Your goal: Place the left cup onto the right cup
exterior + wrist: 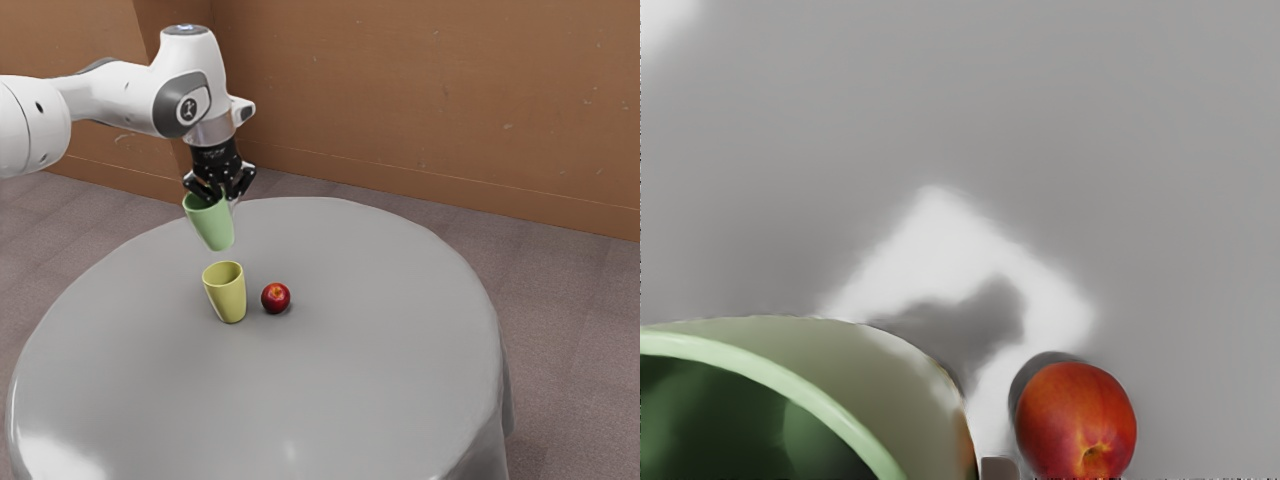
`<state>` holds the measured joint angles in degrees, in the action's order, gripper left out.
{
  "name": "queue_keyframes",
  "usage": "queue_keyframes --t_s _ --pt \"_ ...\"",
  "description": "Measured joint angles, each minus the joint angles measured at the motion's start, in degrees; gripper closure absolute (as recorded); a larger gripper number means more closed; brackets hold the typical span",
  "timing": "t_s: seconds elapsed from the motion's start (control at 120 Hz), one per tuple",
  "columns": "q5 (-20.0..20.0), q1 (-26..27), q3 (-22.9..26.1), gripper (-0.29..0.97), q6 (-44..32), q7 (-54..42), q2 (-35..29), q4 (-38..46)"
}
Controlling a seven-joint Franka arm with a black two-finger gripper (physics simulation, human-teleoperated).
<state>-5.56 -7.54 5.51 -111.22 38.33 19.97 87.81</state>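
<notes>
End effector [217,190] closed on the rim of the green cup [211,224]; the cup is held clear of the grey worktop [400,330] and slightly tilted, mouth up. Yellow cup [225,291] stands upright on the worktop, below the held cup and a little toward the exterior view's right, not touching it. Red apple [276,297] rests just beside the yellow cup on the exterior view's right. Wrist view: green cup's rim and interior [840,380] directly under the hand, apple [1076,420] near it on the worktop.
</notes>
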Motion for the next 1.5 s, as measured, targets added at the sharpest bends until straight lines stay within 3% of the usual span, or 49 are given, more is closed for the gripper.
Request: queue_keyframes --t_s 0.525,1.5 --pt "-0.08 -0.04 1.49 0.78 0.62 4.97 -2.52 5.23" --pt "-2.16 -0.22 1.19 0.78 -2.26 8.42 1.81 4.48"
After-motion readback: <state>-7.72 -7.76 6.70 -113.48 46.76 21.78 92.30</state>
